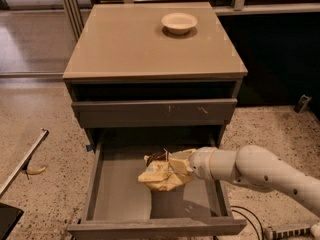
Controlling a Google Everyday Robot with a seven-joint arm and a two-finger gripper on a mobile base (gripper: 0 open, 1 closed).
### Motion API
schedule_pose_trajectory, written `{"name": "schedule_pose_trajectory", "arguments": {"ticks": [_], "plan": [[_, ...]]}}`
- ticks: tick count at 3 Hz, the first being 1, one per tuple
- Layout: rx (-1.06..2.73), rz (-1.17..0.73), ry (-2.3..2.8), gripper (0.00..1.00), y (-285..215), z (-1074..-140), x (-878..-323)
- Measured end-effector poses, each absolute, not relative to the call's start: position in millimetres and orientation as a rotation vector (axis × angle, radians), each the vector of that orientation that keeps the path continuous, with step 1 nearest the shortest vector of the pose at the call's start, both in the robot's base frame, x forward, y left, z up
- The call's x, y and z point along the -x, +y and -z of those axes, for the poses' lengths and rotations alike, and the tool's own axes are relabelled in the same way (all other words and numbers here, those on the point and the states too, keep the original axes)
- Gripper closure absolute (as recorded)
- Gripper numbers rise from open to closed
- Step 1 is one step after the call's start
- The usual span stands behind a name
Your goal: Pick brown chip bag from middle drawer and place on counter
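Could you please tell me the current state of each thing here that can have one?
middle drawer: pulled open.
brown chip bag: crumpled, gripped, inside the open drawer, apparently lifted off its floor.
gripper: reached into the middle drawer, shut on the brown chip bag.
scratched drawer front: shut.
white bowl: upright on the counter, apparently empty.
counter: no bag on it yet.
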State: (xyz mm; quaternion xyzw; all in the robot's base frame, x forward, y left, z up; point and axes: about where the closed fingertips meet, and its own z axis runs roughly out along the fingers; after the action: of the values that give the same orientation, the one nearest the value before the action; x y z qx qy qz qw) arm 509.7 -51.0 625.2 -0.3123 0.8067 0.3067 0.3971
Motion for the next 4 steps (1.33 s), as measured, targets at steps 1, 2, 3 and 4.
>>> {"name": "schedule_pose_trajectory", "arguments": {"ticks": [1, 2, 3, 4], "plan": [[0.863, -0.733, 1.951, 1.00, -68.3, -688.5, -519.5], [0.906, -0.680, 1.866, 1.00, -83.8, -756.0, -537.0], [0.897, -0.580, 1.813, 1.00, -108.5, -828.0, -554.4], [0.865, -0.506, 1.796, 1.00, -132.4, -891.1, -574.6]]}}
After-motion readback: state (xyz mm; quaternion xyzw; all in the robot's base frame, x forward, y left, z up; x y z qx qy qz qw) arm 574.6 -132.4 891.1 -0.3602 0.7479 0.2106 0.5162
